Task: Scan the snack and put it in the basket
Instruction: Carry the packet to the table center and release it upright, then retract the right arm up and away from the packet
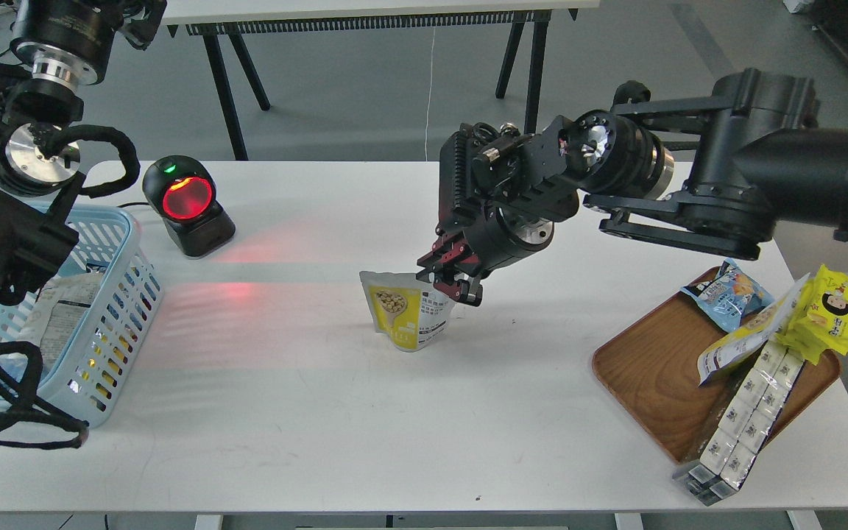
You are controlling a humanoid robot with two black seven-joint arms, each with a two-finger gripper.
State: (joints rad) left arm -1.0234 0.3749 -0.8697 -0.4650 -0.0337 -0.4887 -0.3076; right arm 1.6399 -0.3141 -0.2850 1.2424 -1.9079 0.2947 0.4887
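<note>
Right end effector [452,285] is open at snack's top right corner, pouch standing on worktop [321,412]. Risk: corner grip slips or pouch twists, barcode missing scanner [187,205].

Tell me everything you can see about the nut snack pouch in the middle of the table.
The snack is a small stand-up pouch with a yellow front picturing round tan nuts, a white top and a white side with dark print. It looks like glossy film. It stands upright mid-table, and the right claw is at its upper right corner.
</note>
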